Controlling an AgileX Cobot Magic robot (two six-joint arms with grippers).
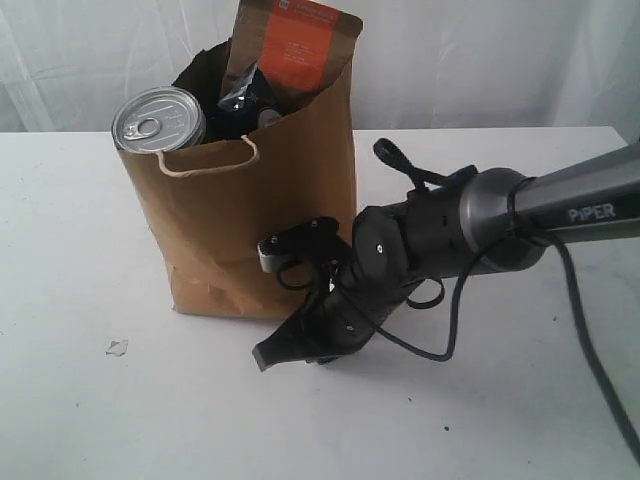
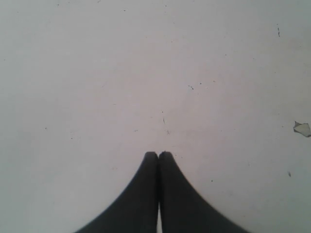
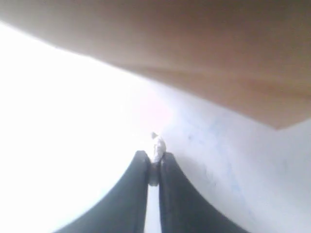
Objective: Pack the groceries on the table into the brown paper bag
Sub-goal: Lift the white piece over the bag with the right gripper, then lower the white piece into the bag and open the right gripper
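Note:
The brown paper bag [image 1: 250, 220] stands upright on the white table [image 1: 70, 250]. A tin can with a silver pull-tab lid [image 1: 158, 118] and an orange-labelled brown pouch [image 1: 295, 45] stick out of its top, with a dark package [image 1: 250, 105] between them. My right gripper [image 1: 263, 357] is low over the table just in front of the bag's base. In the right wrist view the right gripper [image 3: 154, 158] is shut on a small white scrap [image 3: 157, 145], with the bag's wall [image 3: 194, 58] close above. My left gripper [image 2: 158, 155] is shut and empty over bare table [image 2: 97, 73].
A small pale scrap [image 1: 117, 347] lies on the table left of the bag's front; the left wrist view shows a scrap [image 2: 302, 128] too. The right arm [image 1: 560, 205] reaches in from the right, trailing a black cable [image 1: 600, 370]. A white curtain [image 1: 480, 60] hangs behind.

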